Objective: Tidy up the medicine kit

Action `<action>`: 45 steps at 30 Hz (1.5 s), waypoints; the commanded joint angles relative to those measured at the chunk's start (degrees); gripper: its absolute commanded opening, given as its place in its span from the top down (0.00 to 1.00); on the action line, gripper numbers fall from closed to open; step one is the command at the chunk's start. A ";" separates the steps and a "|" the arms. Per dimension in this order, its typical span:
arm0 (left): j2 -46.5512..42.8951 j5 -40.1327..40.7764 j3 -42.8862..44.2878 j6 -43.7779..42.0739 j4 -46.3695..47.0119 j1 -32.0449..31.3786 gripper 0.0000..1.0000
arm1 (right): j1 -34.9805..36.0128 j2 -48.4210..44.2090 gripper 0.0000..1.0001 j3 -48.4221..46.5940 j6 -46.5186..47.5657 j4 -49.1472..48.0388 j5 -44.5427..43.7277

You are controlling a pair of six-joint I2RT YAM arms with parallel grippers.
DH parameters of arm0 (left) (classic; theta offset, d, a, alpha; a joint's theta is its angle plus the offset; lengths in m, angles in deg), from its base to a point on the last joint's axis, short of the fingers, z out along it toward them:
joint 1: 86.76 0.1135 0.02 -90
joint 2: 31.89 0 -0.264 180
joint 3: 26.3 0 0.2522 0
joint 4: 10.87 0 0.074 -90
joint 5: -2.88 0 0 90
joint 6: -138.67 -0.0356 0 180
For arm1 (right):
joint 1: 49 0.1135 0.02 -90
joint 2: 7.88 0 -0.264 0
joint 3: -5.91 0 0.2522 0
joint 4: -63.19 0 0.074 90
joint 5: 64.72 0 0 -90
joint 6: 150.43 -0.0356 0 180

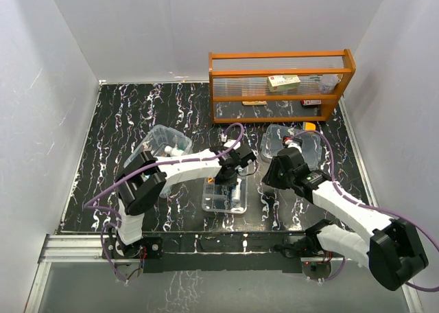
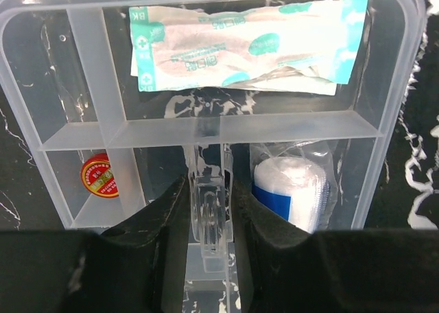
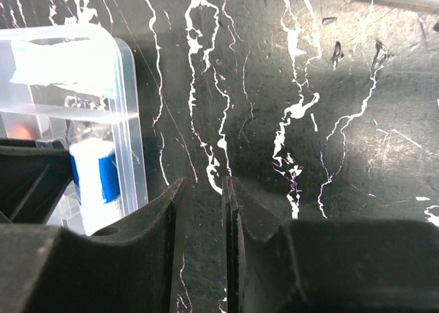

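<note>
Left end effector [image 2: 209, 217]: we see its jaws closed on the centre tab of the clear divided plastic insert tray [image 2: 226, 129].
Tray contents: bandage packets [image 2: 247, 45] ahead; gauze roll [image 2: 291, 193] right; red tin [image 2: 100, 176] left.
Right end effector [image 3: 200, 217]: nearly closed, empty, over the black marbled desk [image 3: 309, 121], tray to its left.

One divided clear insert tray [image 2: 226, 129] is seen, holding two plaster packets [image 2: 240, 45], one gauze roll [image 2: 291, 193] and one small red tin [image 2: 99, 177]. Two claws are counted: left [image 2: 209, 210], right [image 3: 200, 217].

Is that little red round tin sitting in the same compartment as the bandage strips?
No. The red tin lies in a lower-left compartment, while the bandage strips fill the wide top one.
</note>
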 commanded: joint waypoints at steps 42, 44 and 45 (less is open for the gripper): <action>-13.26 -20.92 33.70 -42.06 -33.49 17.51 0.88 | 0.16 -6.44 0.65 -41.50 -0.96 22.35 2.48; -14.17 -20.34 32.69 -43.69 -34.10 19.18 0.88 | 0.18 -6.47 0.65 -39.81 -1.47 21.14 3.10; -14.62 -20.27 32.28 -44.50 -34.38 19.91 0.88 | 0.15 -6.43 0.65 -39.09 -1.92 20.31 3.32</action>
